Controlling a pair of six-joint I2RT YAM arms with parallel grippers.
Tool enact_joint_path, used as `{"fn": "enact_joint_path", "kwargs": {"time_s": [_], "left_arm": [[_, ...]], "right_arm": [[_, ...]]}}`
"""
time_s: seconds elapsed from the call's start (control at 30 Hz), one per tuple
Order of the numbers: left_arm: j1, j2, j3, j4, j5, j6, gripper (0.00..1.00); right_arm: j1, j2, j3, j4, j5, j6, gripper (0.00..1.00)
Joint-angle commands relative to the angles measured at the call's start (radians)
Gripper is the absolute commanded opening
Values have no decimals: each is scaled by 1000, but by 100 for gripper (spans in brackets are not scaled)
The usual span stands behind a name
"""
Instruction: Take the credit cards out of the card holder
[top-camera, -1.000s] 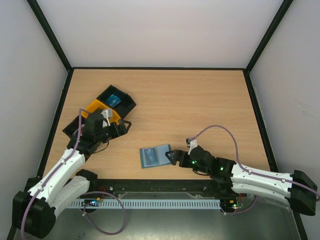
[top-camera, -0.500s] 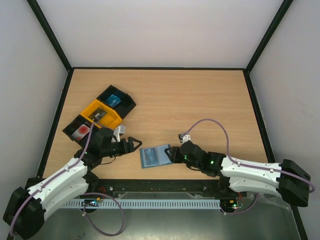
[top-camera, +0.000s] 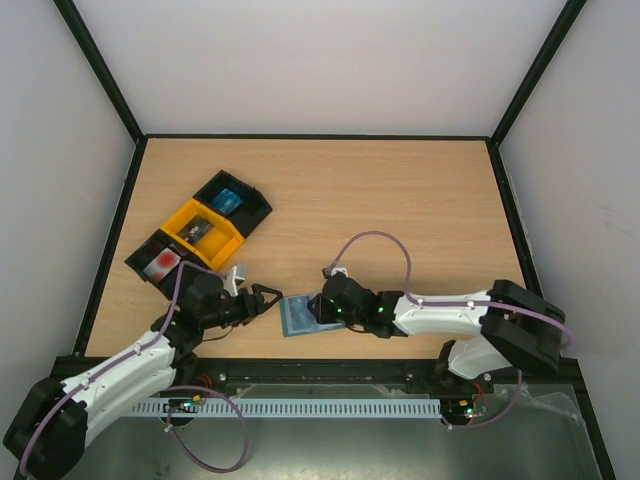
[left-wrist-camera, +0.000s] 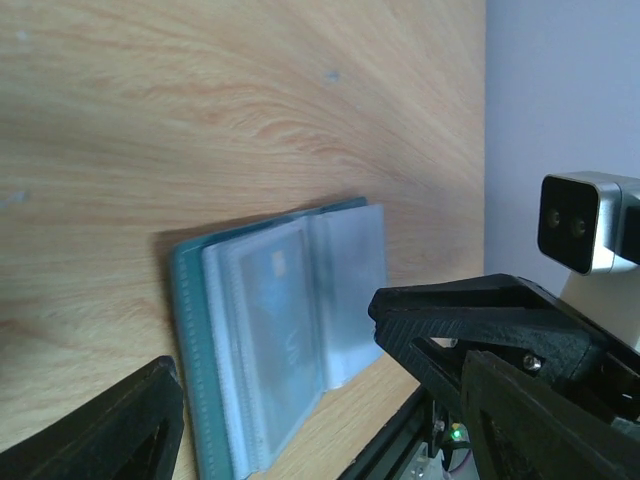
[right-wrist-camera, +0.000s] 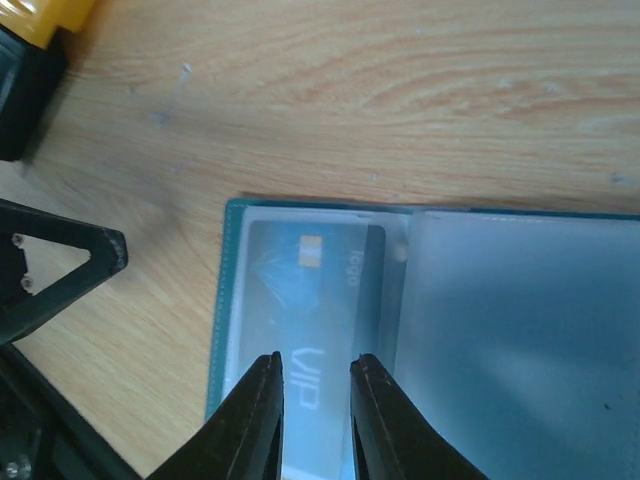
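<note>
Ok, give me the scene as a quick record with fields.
card holder: open flat on the table, near edge
card: inside a clear sleeve, VIP print showing
right tool: over that card, jaws slightly apart
left tool: open, beside the holder
yellow tray: far left, between two black trays

1. The blue-grey soft bifold card holder (top-camera: 298, 316) lies open near the wooden desk's (top-camera: 400, 210) front edge.
2. A pale rectangular plastic card (right-wrist-camera: 305, 300) sits in its left page.
3. The left end effector (top-camera: 268, 298) is just left of it; the right end effector (top-camera: 318, 308) is over it.
4. The black and yellow rectangular trays (top-camera: 200, 232) lie behind-left, side by side.
</note>
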Motion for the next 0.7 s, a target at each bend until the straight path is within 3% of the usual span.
{"fn": "enact_joint_path", "kwargs": {"time_s": [0.0, 0.17, 0.4, 0.67], "left_arm": [[-8, -9, -32, 58, -10, -56, 76], [-10, 8, -35, 61, -25, -59, 76], [-46, 45, -39, 129, -37, -95, 77], [-83, 106, -39, 266, -55, -136, 84]], "right_arm": [[5, 79, 23, 47, -25, -29, 20], [5, 140, -32, 126, -42, -27, 18], [6, 166, -110, 169, 33, 0, 8], [5, 162, -194, 262, 46, 6, 2]]}}
